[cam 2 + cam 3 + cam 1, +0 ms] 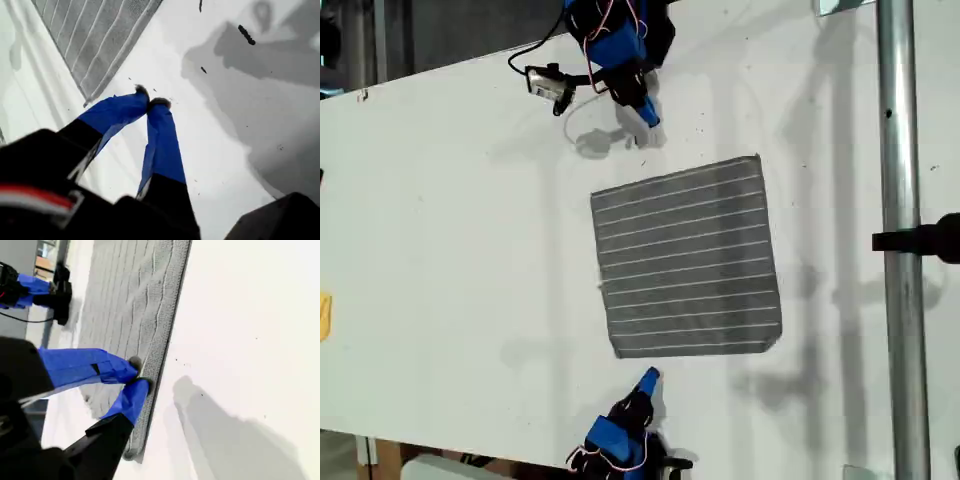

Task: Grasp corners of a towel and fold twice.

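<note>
You see my first gripper jaws pressed together, empty; thin dark-grey white-striped towel corner just ahead. My second gripper jaws together at hem.

my first pincer: two long fingers wrapped in blue tape, dark worn tips, black plastic body behind, red and white band near base. my second pincer: same blue tape, one finger broad and flat, other narrower on black bracket. exterior view: arm at top blue and black, looped red, white and black cables, small silver camera alongside; arm at bottom blue and black, thin wires.
</note>
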